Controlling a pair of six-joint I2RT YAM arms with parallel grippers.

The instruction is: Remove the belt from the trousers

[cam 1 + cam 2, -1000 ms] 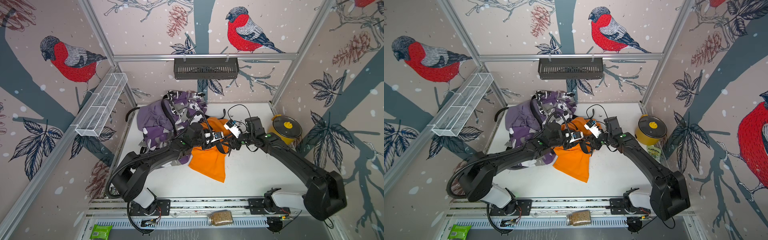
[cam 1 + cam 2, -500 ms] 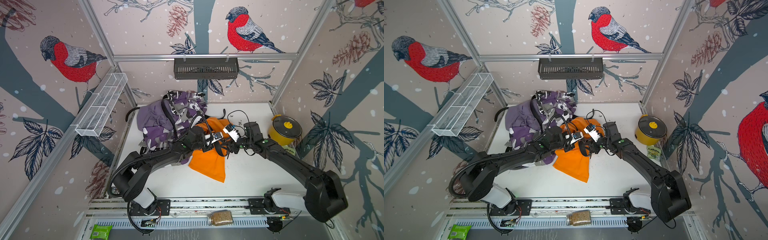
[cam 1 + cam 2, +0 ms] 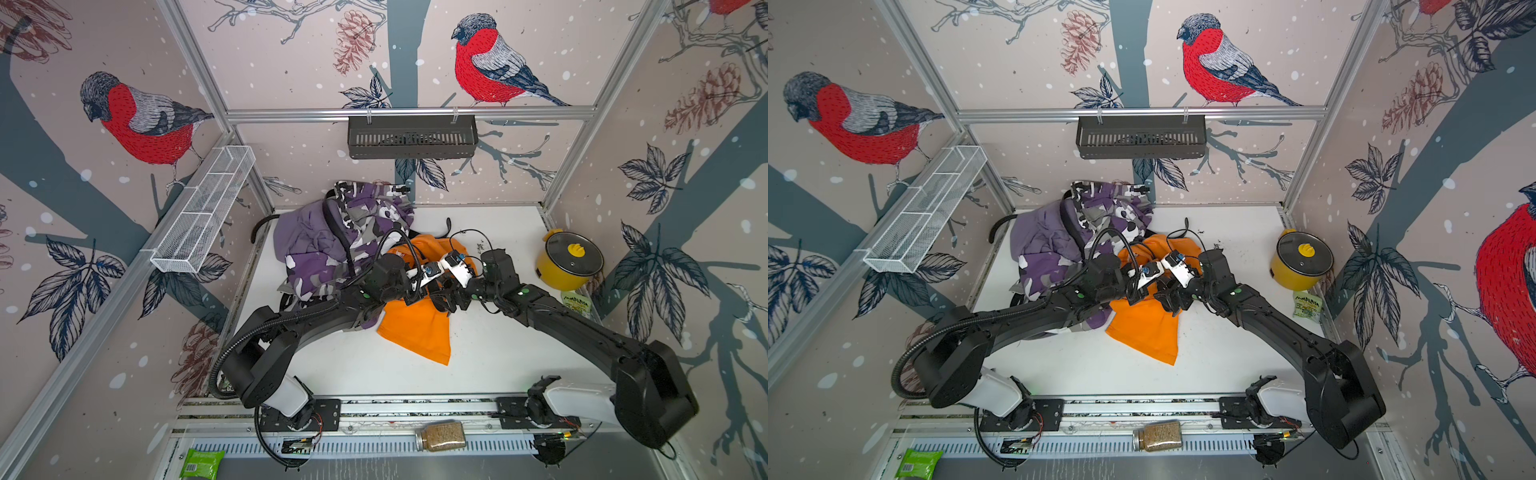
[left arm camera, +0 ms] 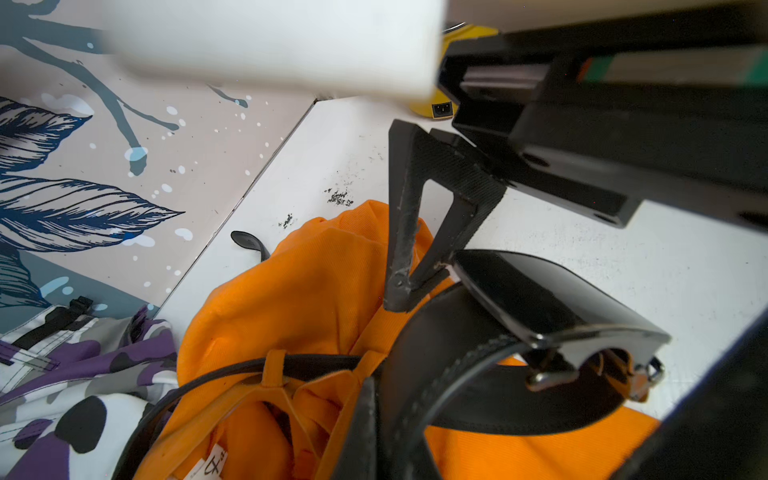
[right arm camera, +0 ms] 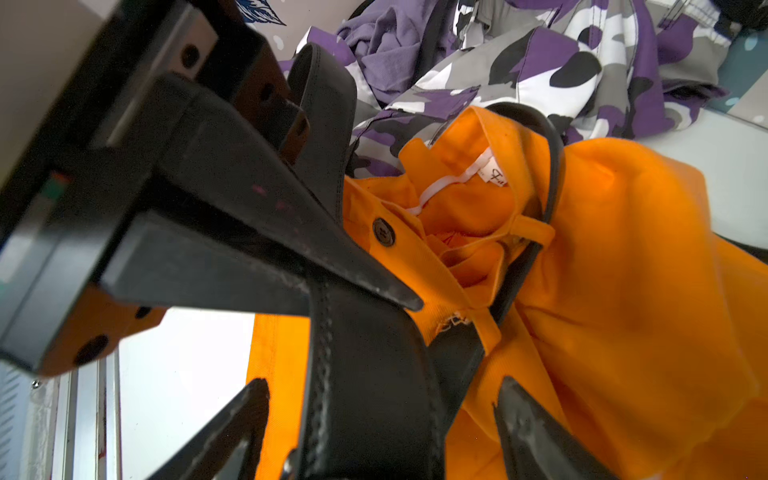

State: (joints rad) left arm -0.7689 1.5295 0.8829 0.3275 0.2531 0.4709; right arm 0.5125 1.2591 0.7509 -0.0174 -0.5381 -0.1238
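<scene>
1. Left arm (image 3: 307, 320) and right arm (image 3: 582, 324): black shells, white base joints (image 3: 291, 401).
2. A ribbed black hose (image 3: 245, 334) loops along the left one.
3. Wrist cameras (image 3: 457, 266) are white.
4. Fingers (image 5: 270, 216) are black, tapered, scuffed; one bears a pinkish smear, perhaps paint.

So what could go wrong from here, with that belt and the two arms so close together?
The black belt is threaded through the loops of the orange trousers. A pull by the left end effector, which is shut on the strap, may therefore drag the whole garment along instead of sliding the belt free. The right end effector stands open around the same strap, right beside the left one, so the two could knock together.
</scene>
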